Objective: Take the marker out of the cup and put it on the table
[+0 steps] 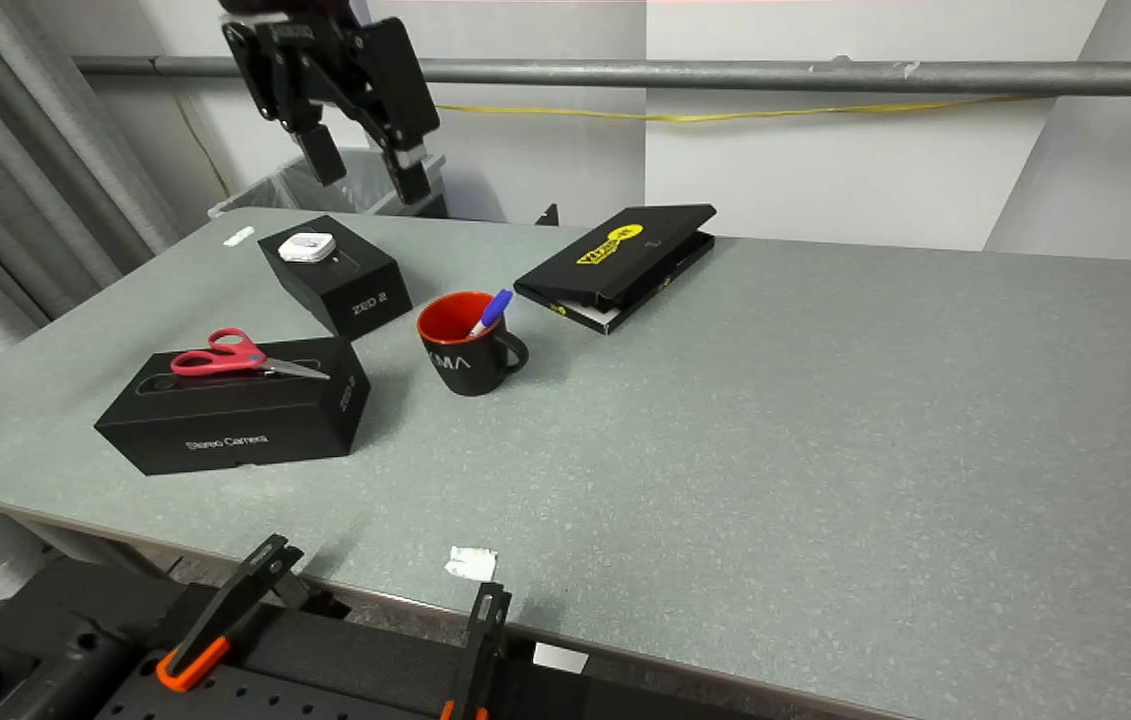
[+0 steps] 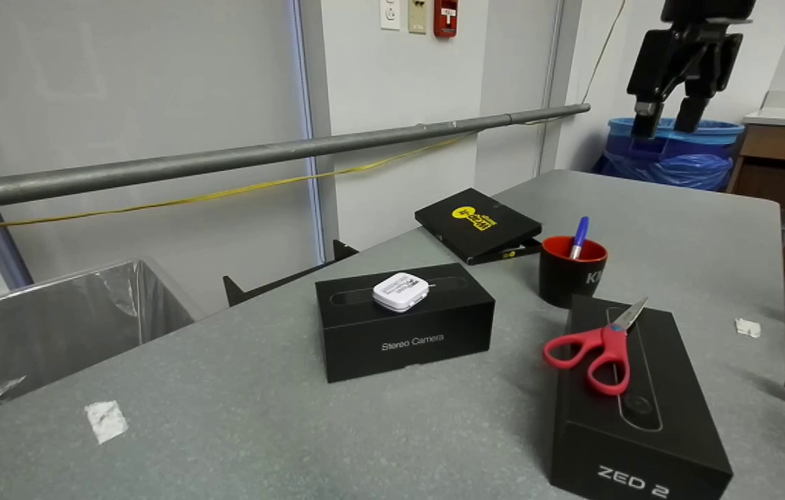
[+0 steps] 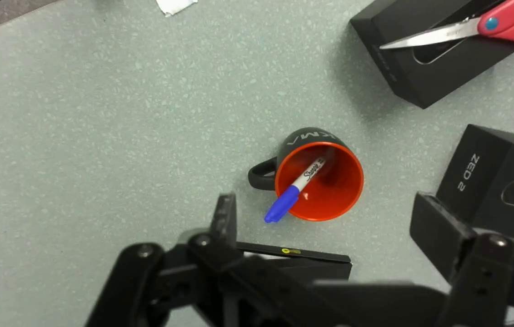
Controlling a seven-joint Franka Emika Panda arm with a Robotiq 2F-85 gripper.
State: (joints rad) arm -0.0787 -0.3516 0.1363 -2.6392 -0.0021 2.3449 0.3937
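Leaning in cup (image 3: 329,190) (round-rimmed): marker (image 3: 296,188)

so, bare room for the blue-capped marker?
Grey tabletop: handle side of red-lined black mug, bordered by yellow-logo black box; also between mug and white scrap. Crowded: opposite side, black boxes under red-handled scissors and white tin.

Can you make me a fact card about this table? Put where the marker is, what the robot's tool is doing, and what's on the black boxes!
cup: upright on the table, black outside, orange-red inside
marker: leaning in the cup, its blue end poking out
tool: open, up in the air, holding nothing
on one black box: red-handled scissors
on another black box: small white case
also there: flat black folder with yellow writing, its cover partly raised
job: marker not taken out yet
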